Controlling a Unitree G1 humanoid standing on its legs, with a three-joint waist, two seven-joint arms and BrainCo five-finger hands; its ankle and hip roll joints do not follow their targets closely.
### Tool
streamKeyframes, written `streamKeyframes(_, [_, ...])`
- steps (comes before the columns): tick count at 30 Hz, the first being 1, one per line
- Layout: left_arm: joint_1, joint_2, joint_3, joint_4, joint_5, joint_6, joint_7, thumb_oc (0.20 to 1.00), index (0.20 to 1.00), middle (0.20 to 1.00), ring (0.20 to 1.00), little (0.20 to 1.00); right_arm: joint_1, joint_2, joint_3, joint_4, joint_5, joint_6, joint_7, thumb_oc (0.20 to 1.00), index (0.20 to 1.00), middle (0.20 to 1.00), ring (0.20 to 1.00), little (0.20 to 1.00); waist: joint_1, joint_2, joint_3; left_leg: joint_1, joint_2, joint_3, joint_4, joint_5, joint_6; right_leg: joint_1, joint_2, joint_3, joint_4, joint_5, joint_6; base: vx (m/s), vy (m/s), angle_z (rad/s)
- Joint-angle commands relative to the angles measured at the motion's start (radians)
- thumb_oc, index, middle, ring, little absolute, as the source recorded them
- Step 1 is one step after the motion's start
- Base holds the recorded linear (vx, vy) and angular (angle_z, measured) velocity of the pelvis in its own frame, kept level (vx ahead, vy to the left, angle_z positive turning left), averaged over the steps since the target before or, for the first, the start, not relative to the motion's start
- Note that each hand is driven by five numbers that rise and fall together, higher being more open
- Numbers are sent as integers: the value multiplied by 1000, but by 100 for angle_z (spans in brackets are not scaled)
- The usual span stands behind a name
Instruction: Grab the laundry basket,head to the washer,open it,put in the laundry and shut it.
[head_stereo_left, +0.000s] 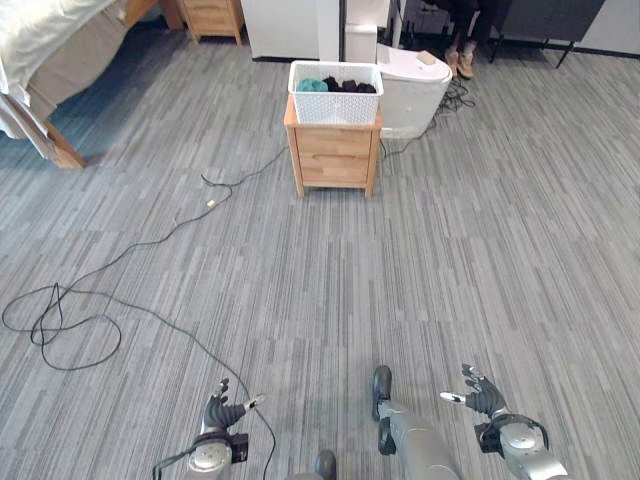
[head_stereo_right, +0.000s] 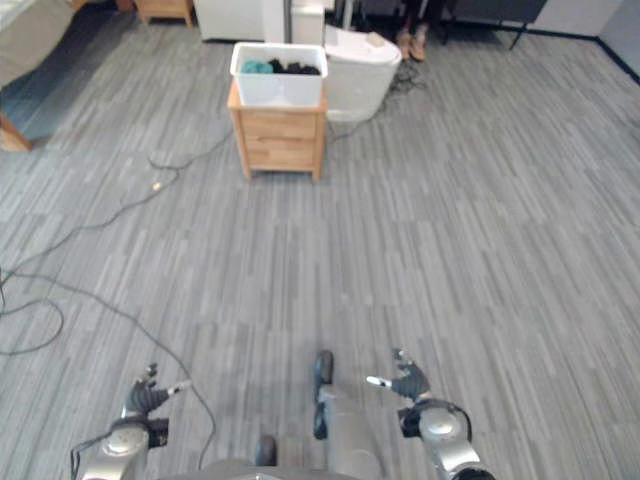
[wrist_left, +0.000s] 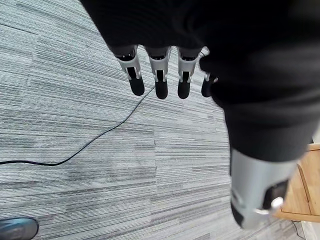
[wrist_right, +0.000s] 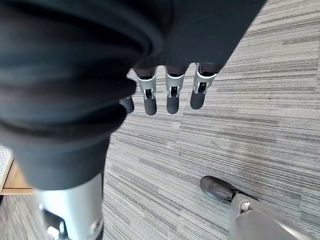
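White perforated plastic laundry basket (head_stereo_left: 335, 93) of dark and teal clothes up on small wooden nightstand (head_stereo_left: 333, 157), well away. Probably light, slightly flexy; best grabbed by opposite rims. Left hand (head_stereo_left: 221, 415) and right hand (head_stereo_left: 483, 399) relaxed, empty.

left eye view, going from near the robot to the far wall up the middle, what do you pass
The two open hands, left hand and right hand → bare grey floor → wooden nightstand → white laundry basket of clothes on top of it → white toilet just behind, to the right.
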Motion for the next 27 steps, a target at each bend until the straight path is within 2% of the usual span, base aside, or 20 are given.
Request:
streamKeyframes(1, [-14,32,-6,-38,-9,-42,11,1000,1000,1000,1000,1000,4,-25,-3,-61,-8,-28,-1,1000,1000,1000,1000,1000,-42,12,-16,141,-25,-5,49,-53,-81,116,31,-5,-48,155,0,383,-184,58])
streamKeyframes(2, [-15,30,-11,-30,-6,-39,10,1000,1000,1000,1000,1000,6,-27,-7,-52,-12,-28,-2,1000,1000,1000,1000,1000,-46,17,-23,139,-12,-5,72,-41,-97,124,34,-8,-38,158,-9,360,-200,90])
streamKeyframes(4, [-18,23,-22,-24,-3,-39,9,1000,1000,1000,1000,1000,3,-33,-9,-41,-17,-30,-10,1000,1000,1000,1000,1000,-52,33,-32,112,11,10,158,23,-143,151,42,-26,-40,155,-25,389,-214,87])
streamKeyframes(5, [-20,27,-34,-37,0,-46,4,1000,1000,1000,1000,1000,4,-53,-11,-60,-5,-38,-9,1000,1000,1000,1000,1000,-55,41,-32,26,46,71,352,169,-204,229,51,-30,-65,122,-57,385,-197,45])
streamKeyframes(6, [-21,27,-34,-37,0,-46,4,1000,1000,1000,1000,1000,4,-53,-11,-59,-5,-38,-9,1000,1000,1000,1000,1000,-54,42,-32,25,47,72,356,166,-204,230,52,-29,-65,122,-57,399,-194,26])
streamKeyframes(7, [-30,26,-38,-35,-3,-46,5,1000,1000,1000,1000,1000,-3,-57,-11,-55,-2,-38,-12,1000,1000,1000,1000,1000,-51,37,-27,-13,62,106,408,182,-205,257,47,-27,-76,106,-65,285,-125,-15])
streamKeyframes(8, [-45,24,-46,-43,-13,-45,4,1000,1000,1000,1000,1000,-16,-65,-12,-45,1,-33,-21,1000,1000,1000,1000,1000,-36,11,-15,-112,66,175,446,142,-173,310,24,-15,-94,81,-71,287,-119,-26])
streamKeyframes(9, [-45,24,-47,-43,-13,-45,4,1000,1000,1000,1000,1000,-16,-65,-12,-44,1,-33,-21,1000,1000,1000,1000,1000,-33,15,-12,-114,72,178,458,133,-173,312,29,-13,-94,80,-71,278,-86,-49])
streamKeyframes(10, [-47,24,-52,-46,-13,-43,0,1000,1000,1000,1000,1000,-18,-66,-13,-45,3,-30,-22,1000,1000,1000,1000,1000,-23,9,-9,-148,72,195,453,112,-161,341,26,-3,-106,73,-69,216,-20,-37])
streamKeyframes(12, [-36,30,-58,-70,-4,-40,-6,1000,1000,1000,1000,1000,-15,-73,-19,-52,-1,-26,-22,1000,1000,1000,1000,1000,-1,-4,-7,-254,69,227,339,80,-141,407,17,16,-135,40,-57,380,-4,-47])
streamKeyframes(13, [-36,30,-58,-71,-4,-40,-6,1000,1000,1000,1000,1000,-14,-73,-19,-52,-1,-26,-22,1000,1000,1000,1000,1000,0,-4,-6,-252,69,227,340,77,-141,411,17,17,-136,38,-57,328,22,-32])
streamKeyframes(14, [-34,31,-55,-68,-6,-38,-4,1000,1000,1000,1000,1000,-12,-72,-19,-48,-2,-25,-24,1000,1000,1000,1000,1000,8,-3,-7,-286,74,226,286,103,-141,430,25,27,-141,27,-58,305,20,-22])
streamKeyframes(15, [-26,32,-53,-75,-12,-36,-2,1000,1000,1000,1000,1000,-8,-69,-18,-40,-2,-24,-29,1000,1000,1000,1000,1000,21,0,-1,-318,82,224,208,175,-152,475,42,43,-154,8,-58,406,34,-30])
streamKeyframes(17, [-26,29,-49,-69,-19,-32,1,1000,1000,1000,1000,1000,-4,-58,-21,-21,-7,-21,-37,1000,1000,1000,1000,1000,48,10,0,-363,98,225,35,259,-164,535,66,74,-151,-28,-57,480,83,-47])
streamKeyframes(20, [-27,30,-49,-69,-21,-32,4,1000,1000,1000,1000,1000,-3,-53,-20,-14,-10,-20,-39,1000,1000,1000,1000,1000,55,7,1,-372,100,227,-3,279,-166,554,66,91,-142,-42,-58,338,102,-48])
streamKeyframes(21, [-25,26,-44,-66,-24,-31,8,1000,1000,1000,1000,1000,-2,-48,-23,-4,-16,-17,-42,1000,1000,1000,1000,1000,64,3,-7,-389,115,237,-19,300,-170,591,66,117,-127,-64,-55,481,208,-44])
streamKeyframes(24, [-20,30,-38,-61,-16,-29,5,1000,1000,1000,1000,1000,11,-33,-34,4,-25,-14,-32,1000,1000,1000,1000,1000,66,-5,-41,-369,130,265,29,316,-156,639,54,140,-87,-90,-42,538,249,-62])
streamKeyframes(25, [-20,32,-39,-61,-10,-28,4,1000,1000,1000,1000,1000,13,-28,-37,6,-27,-11,-31,1000,1000,1000,1000,1000,67,-11,-50,-372,124,265,59,305,-148,642,40,142,-71,-87,-35,464,249,-52])
streamKeyframes(27, [-20,38,-42,-57,0,-25,2,1000,1000,1000,1000,1000,15,-13,-42,26,-21,-10,-26,1000,1000,1000,1000,1000,67,-44,-68,-363,93,275,122,257,-124,634,-6,150,2,-14,3,403,233,-5])
